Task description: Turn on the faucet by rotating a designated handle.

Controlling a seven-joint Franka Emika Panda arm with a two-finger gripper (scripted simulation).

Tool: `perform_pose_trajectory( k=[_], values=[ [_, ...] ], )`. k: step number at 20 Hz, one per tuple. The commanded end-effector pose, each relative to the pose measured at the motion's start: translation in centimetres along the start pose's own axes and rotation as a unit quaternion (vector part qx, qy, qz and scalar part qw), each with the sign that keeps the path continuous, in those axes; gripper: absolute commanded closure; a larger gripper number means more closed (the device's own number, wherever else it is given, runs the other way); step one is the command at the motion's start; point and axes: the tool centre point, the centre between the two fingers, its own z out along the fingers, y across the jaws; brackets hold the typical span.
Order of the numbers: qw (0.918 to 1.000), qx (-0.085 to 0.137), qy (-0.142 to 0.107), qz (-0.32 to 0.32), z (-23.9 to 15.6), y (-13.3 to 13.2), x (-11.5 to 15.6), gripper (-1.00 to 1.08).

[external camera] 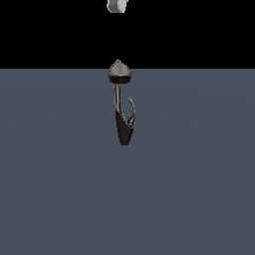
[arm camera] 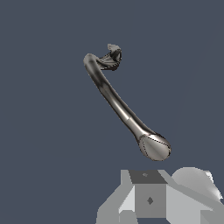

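Observation:
The faucet [external camera: 121, 107] stands upright on the grey floor in the middle of the exterior view, with a grey cone cap [external camera: 119, 71], a thin shiny stem and a black tapered body. Its handle [external camera: 131, 110], a thin curved silver lever, branches off toward the exterior view's right. Only a small grey piece of my gripper [external camera: 117, 6] shows at the top edge, well above the cap and touching nothing. The wrist view looks down along the faucet [arm camera: 118, 105], with the handle [arm camera: 111, 56] at its far end. Grey gripper parts [arm camera: 148, 197] show near the cap, with the finger gap unclear.
A flat grey floor [external camera: 199, 189] spreads all around the faucet. Behind it the background is black. No other object shows.

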Motion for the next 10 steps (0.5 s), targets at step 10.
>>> perform_pose_trajectory(
  k=[10],
  values=[
    [0.9864, 0.054, -0.069, 0.139, 4.9, -2.9, 7.8, 1.08]
  ],
)
